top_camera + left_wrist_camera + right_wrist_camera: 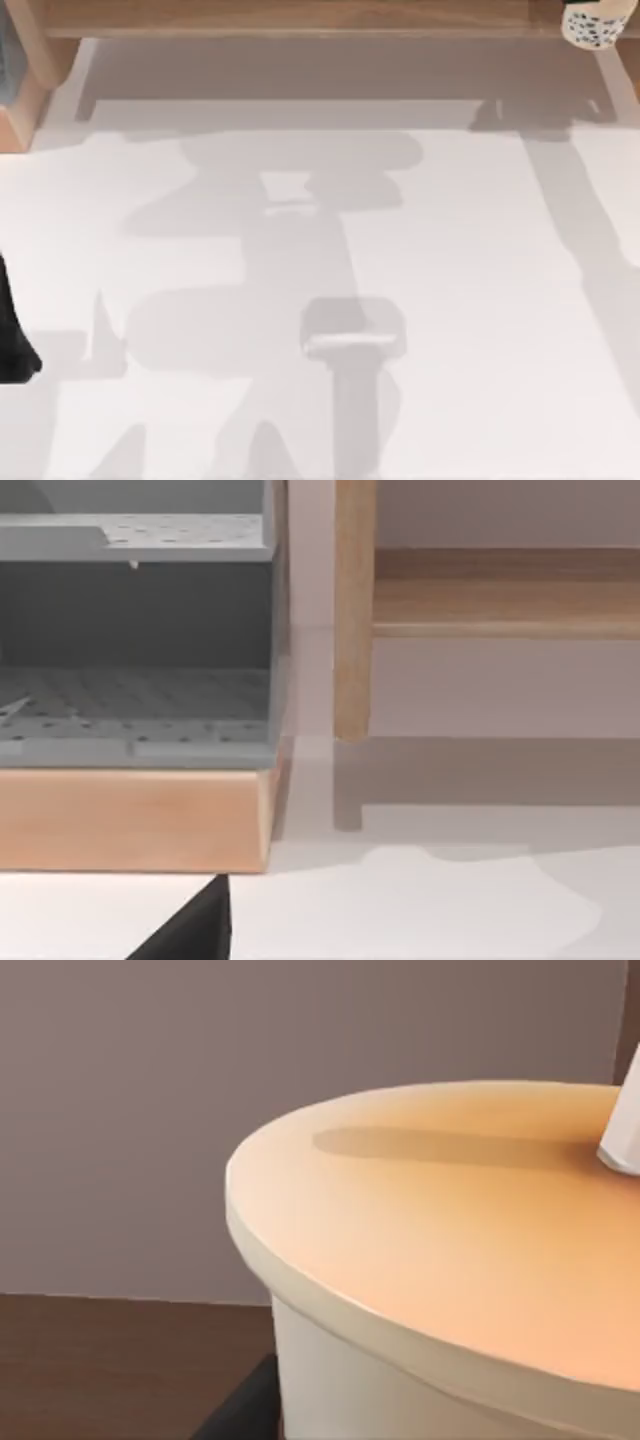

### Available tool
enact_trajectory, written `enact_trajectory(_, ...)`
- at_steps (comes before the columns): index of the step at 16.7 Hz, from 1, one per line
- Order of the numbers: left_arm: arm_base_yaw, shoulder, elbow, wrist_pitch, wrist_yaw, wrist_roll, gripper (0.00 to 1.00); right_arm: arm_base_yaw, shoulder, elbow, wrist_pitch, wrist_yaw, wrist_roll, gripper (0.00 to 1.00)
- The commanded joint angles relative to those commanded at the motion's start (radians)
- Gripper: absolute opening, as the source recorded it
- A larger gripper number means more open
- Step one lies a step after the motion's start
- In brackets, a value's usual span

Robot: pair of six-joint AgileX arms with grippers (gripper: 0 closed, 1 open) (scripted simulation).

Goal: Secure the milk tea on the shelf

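Observation:
The milk tea (pixel 594 24), a cream-white cup with black dots, is held by my right gripper at the right end of the shelf (pixel 300 17), a light-brown wooden plank along the far edge of the top view. The right wrist view looks at the milk tea's lid (pixel 450 1250) from very close, with a white straw (pixel 625 1130) rising from it. A dark finger (pixel 240 1410) of my right gripper lies against the cup's side. My left arm (pixel 12 340) is parked at the table's left edge. The left wrist view has the shelf plank (pixel 500 600) and its upright (pixel 352 610).
A wooden box holding grey perforated trays (pixel 130 700) stands left of the shelf upright, at the table's far left corner (pixel 20 90). The white table (pixel 320 300) spreads wide in front of the shelf, crossed by arm shadows.

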Motion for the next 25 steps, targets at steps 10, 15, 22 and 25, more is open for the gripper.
enact_trajectory(10,0.000,0.000,0.000,0.000,0.000,0.000,1.00,0.062,0.077,0.250,-0.218,0.171,-0.006,0.00)
enact_trajectory(15,0.000,0.000,0.000,0.000,0.000,0.000,1.00,0.059,0.078,0.236,-0.216,0.170,-0.003,0.00)
enact_trajectory(22,0.000,0.000,0.000,0.000,0.000,0.000,1.00,0.049,0.213,0.322,-0.160,0.159,-0.001,0.00)
enact_trajectory(25,0.000,0.000,0.000,0.000,0.000,0.000,1.00,0.042,0.249,0.353,-0.149,0.153,-0.007,0.00)
